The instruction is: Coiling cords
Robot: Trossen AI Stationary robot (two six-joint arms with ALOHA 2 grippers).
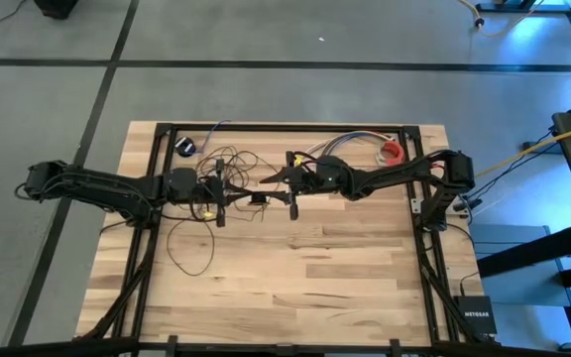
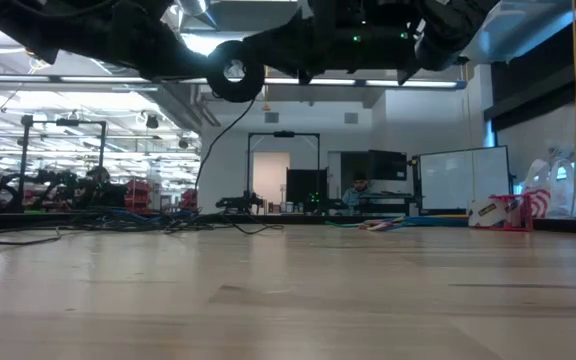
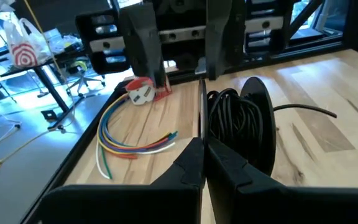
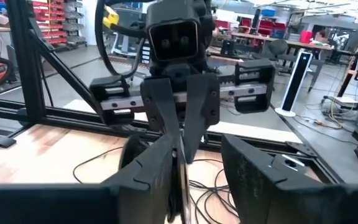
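The cords are one thin dark wire. Slack loops of it [image 1: 191, 248] lie on the wood under and beside my left arm. A spool's thin disc, seen edge-on, runs straight from my left gripper [image 3: 202, 155], which is shut on it, toward my right gripper [image 3: 182, 56]. A tight black coil with the spool's other disc [image 3: 235, 118] hangs off the table beside that one, on its near side [image 1: 259, 198]. The two grippers face each other over the table's middle. My right gripper [image 4: 204, 180] stands open. My left gripper pinches the spool's thin disc between its two shut fingers. The fingers come level from the table's left and grip the disc's edge. The disc stands out from the fingertips, clear of the table. My right gripper: the disc's edge ends by one finger [image 3: 219, 43]; whether it touches, I cannot tell.
A bundle of multicoloured wires [image 1: 350, 142] and a red and white tape dispenser [image 1: 393, 151] lie at the far right. A small round dark thing [image 1: 184, 146] sits at the far left. Black frame rails [image 1: 285, 129] border the table. Bare wood [image 1: 315, 288] fills the near half.
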